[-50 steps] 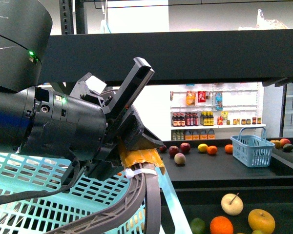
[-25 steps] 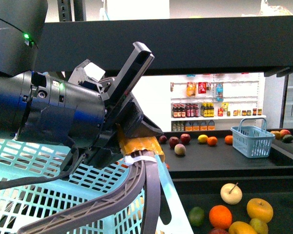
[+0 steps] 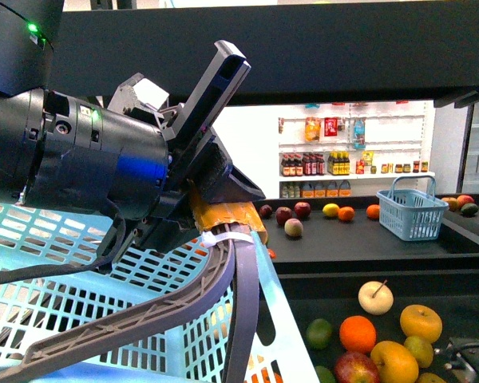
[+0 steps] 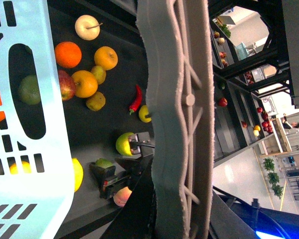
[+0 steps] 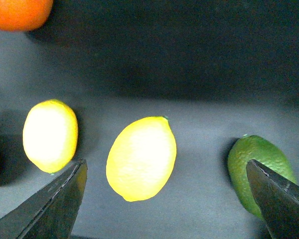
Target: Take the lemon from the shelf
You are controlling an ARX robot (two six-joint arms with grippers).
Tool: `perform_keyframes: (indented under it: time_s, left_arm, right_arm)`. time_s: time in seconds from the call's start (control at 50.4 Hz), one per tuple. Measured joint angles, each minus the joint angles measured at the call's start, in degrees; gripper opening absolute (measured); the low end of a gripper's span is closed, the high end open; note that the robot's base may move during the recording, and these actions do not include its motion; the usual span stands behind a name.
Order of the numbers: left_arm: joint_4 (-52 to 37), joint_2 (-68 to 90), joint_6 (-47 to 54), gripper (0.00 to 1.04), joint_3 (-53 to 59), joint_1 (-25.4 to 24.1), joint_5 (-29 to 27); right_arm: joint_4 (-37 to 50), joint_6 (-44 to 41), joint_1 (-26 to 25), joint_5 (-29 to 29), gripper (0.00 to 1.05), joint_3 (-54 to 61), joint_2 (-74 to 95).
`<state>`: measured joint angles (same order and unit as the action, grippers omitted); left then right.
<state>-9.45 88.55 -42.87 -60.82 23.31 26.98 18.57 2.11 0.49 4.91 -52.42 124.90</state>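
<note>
The lemon (image 5: 141, 158), bright yellow and oval, lies on the dark shelf tier (image 5: 189, 74). My right gripper (image 5: 165, 164) hangs open over it, with one finger (image 5: 52, 206) on each side and no contact. A second lemon (image 5: 50, 135) lies just outside one finger. A green lime (image 5: 259, 169) lies by the other finger (image 5: 281, 199). My left gripper (image 3: 223, 219) fills the front view's left half, shut on the grey basket handle (image 3: 223, 295) of the pale blue basket (image 3: 64, 319). That handle (image 4: 179, 99) crosses the left wrist view and hides the left jaws.
An orange (image 5: 20, 12) lies beyond the lemons. On the lower tier, the front view shows a cream pear (image 3: 375, 297), an orange (image 3: 357, 333) and other fruit. The upper tier (image 3: 367, 247) carries more fruit and a small blue basket (image 3: 413, 209). A thick black shelf edge (image 3: 359, 56) runs overhead.
In the front view the shelf has slid upward in the picture, so more fruit shows on the lower tier. My left gripper still holds the basket handle the same way.
</note>
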Motion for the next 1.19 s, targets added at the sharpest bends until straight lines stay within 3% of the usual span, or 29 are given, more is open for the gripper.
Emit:
perform_keyframes:
  time_s: [0.893, 1.072, 1.191]
  left_arm:
    - [0.0, 0.0, 0.0, 0.11, 0.0, 0.0, 0.0]
    - [0.0, 0.0, 0.0, 0.11, 0.0, 0.0, 0.0]
    - [0.0, 0.0, 0.0, 0.11, 0.0, 0.0, 0.0]
  right_arm:
    - [-4.07, 1.6, 5.27, -5.53, 0.97, -11.06, 17.57]
    - [-4.39, 1.57, 5.33, -5.6, 0.72, -11.37, 17.92]
    - [-4.37, 1.57, 5.51, -5.79, 0.69, -11.43, 17.94]
